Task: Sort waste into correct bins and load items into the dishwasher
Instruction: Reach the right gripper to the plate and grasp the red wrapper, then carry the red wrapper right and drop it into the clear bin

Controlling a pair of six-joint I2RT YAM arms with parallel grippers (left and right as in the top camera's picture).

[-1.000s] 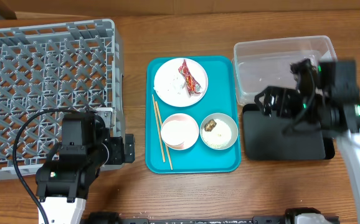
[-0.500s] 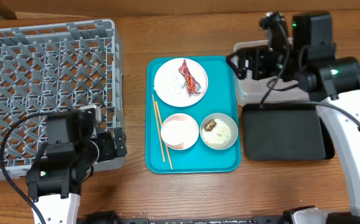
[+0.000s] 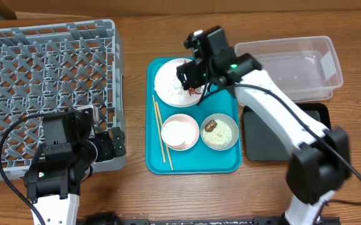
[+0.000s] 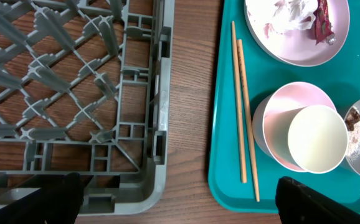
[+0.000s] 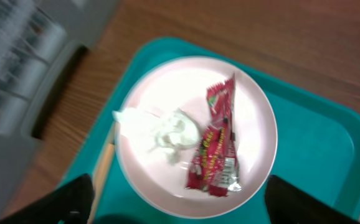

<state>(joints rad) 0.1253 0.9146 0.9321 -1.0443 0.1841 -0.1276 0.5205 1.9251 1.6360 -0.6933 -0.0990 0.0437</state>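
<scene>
Wrapper (image 5: 217, 140) beside tissue (image 5: 161, 132) on white plate (image 5: 167, 87) at teal tray (image 5: 317, 143) far edge, untouched, between spread right gripper (image 5: 180, 208) fingers; partly hidden overhead. Left gripper (image 4: 180, 202) spread too.

The right claw (image 3: 192, 75) has swung away from the clear tub (image 3: 293, 59) and black tray (image 3: 265, 144). Now it hangs over the white plate (image 3: 168, 81). The left claw (image 3: 108, 147) slid a little closer to the grey rack (image 3: 43, 81).
</scene>
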